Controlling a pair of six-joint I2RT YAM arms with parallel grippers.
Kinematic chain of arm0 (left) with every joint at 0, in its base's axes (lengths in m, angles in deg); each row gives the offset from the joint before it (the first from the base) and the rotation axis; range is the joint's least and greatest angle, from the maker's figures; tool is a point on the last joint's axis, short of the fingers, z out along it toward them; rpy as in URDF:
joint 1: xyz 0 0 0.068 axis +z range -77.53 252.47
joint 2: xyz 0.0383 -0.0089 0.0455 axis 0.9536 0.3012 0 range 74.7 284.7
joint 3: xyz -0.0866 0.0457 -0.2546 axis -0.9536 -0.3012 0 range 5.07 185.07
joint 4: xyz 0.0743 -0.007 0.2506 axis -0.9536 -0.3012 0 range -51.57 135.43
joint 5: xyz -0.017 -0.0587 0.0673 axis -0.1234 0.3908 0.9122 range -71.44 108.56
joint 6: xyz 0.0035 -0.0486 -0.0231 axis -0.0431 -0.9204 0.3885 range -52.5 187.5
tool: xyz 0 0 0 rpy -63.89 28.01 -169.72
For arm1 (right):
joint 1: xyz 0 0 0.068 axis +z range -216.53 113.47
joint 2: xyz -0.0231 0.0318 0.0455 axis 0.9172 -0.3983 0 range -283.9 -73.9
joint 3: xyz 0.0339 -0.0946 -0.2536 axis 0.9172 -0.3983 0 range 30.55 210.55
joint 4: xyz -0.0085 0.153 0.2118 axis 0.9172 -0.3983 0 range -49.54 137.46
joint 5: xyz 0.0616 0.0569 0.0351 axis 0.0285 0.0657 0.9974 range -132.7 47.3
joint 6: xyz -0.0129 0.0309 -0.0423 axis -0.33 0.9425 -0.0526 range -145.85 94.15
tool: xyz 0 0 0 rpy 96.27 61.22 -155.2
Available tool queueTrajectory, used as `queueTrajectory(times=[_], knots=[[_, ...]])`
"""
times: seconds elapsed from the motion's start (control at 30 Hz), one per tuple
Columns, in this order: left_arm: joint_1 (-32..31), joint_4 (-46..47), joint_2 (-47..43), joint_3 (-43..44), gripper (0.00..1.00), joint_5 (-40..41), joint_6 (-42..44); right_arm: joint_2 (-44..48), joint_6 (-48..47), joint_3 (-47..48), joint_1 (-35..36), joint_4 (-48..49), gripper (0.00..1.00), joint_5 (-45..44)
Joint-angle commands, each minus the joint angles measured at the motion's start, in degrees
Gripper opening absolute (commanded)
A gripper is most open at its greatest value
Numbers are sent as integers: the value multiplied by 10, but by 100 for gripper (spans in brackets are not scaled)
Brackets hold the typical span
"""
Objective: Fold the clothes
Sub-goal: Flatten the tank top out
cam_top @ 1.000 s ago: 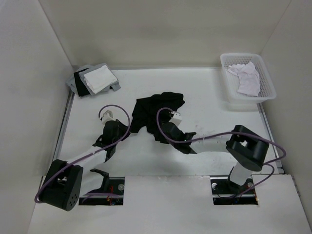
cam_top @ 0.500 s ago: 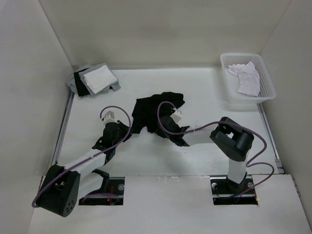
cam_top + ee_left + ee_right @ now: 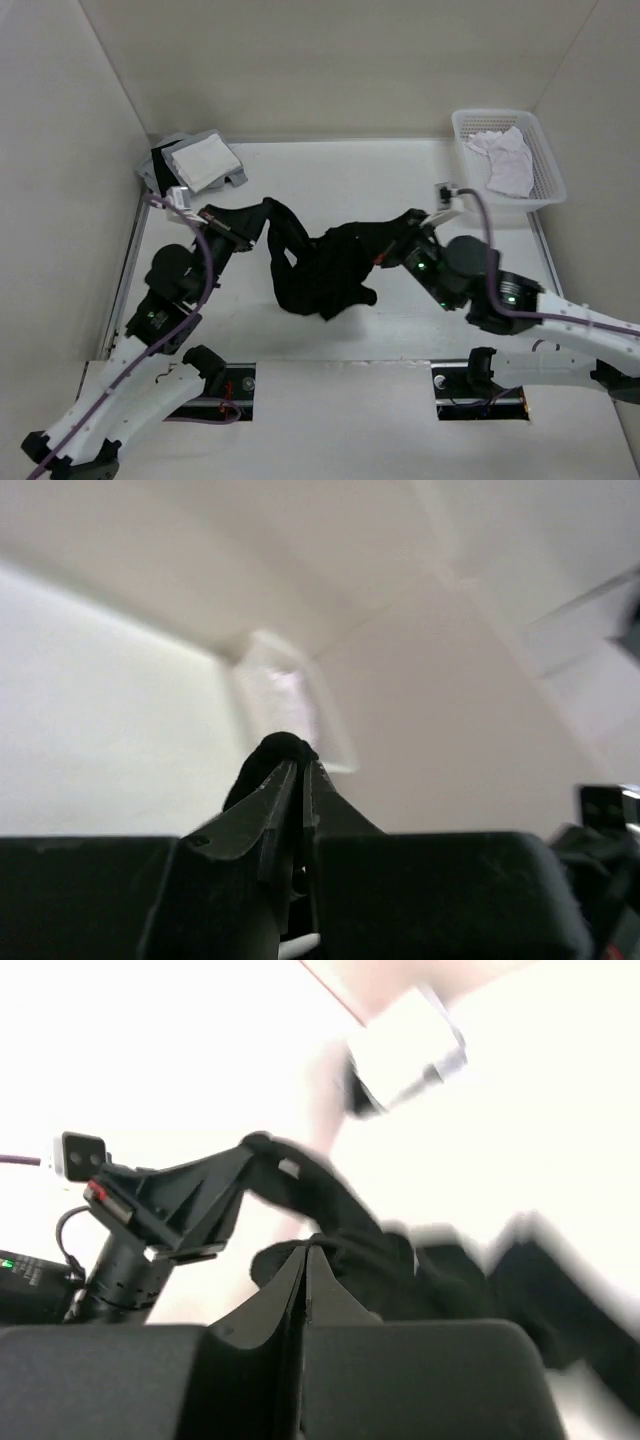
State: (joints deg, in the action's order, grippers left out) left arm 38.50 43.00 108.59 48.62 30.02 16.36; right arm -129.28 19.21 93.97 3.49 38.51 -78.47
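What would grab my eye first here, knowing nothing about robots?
A black top sags across the middle of the table, strung between the left tool and right tool, each pinching an end. In the far right corner, a white basket holds a crumpled white cloth.

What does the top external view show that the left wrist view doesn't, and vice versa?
Top only: the whole black top strung between the left gripper and right gripper, plus the stack of cloths. Left wrist only: close-up of the fingers pinched shut on a tuft of fabric. Both: the left gripper holding the black top.
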Motion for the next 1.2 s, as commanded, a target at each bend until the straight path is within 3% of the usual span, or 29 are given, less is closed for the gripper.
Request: queueTrajectory(times=[0.0, 0.2, 0.33, 0.47, 0.5, 0.53, 0.6, 0.67, 0.73, 0.77, 0.83, 0.87, 0.9, 0.97, 1.0, 1.03, 1.07, 1.13, 1.17], knots=[[-83, -14, -1, 147, 4, 92, 59, 26, -196, 157, 88, -92, 0, -144], [-144, 55, 44, 307, 3, 169, 195, -10, -372, 346, 206, -51, 0, -203], [-139, 76, 71, 370, 3, 177, 245, -20, -484, 368, 297, 47, 0, -247], [-108, 131, 112, 384, 4, 187, 285, -20, -629, 330, 308, 219, 0, -257], [-105, 135, 119, 382, 4, 188, 289, -18, -639, 313, 288, 240, 0, -256], [-97, 139, 147, 363, 4, 190, 293, -11, -634, 265, 217, 262, 0, -258], [-54, 143, 188, 300, 5, 198, 279, -9, -561, 206, 128, 218, 0, -243], [-13, 141, 216, 270, 5, 189, 250, -14, -513, 191, 89, 178, 0, -219], [60, 140, 266, 240, 5, 156, 189, -42, -369, 174, -30, 64, 0, -123], [125, 140, 335, 239, 5, 122, 141, -84, -266, 160, -157, 18, 0, 1], [161, 144, 396, 259, 5, 109, 123, -119, -226, 153, -238, 21, 0, 70], [188, 140, 480, 312, 5, 104, 121, -203, -186, 173, -335, 42, 0, 148], [195, 139, 512, 335, 5, 102, 121, -238, -176, 193, -360, 44, 0, 168], [223, 95, 669, 502, 5, 90, 148, -360, -155, 294, -418, 33, 0, 212], [226, 82, 689, 527, 6, 88, 150, -379, -154, 316, -425, 25, 0, 213], [237, 33, 743, 605, 9, 89, 160, -454, -144, 406, -449, -18, 0, 224], [238, 17, 760, 631, 11, 92, 165, -490, -142, 453, -458, -45, 0, 229], [249, 1, 780, 655, 28, 88, 171, -609, -128, 629, -481, -140, 5, 252], [250, 4, 772, 640, 32, 88, 171, -626, -125, 655, -484, -149, 10, 256]])
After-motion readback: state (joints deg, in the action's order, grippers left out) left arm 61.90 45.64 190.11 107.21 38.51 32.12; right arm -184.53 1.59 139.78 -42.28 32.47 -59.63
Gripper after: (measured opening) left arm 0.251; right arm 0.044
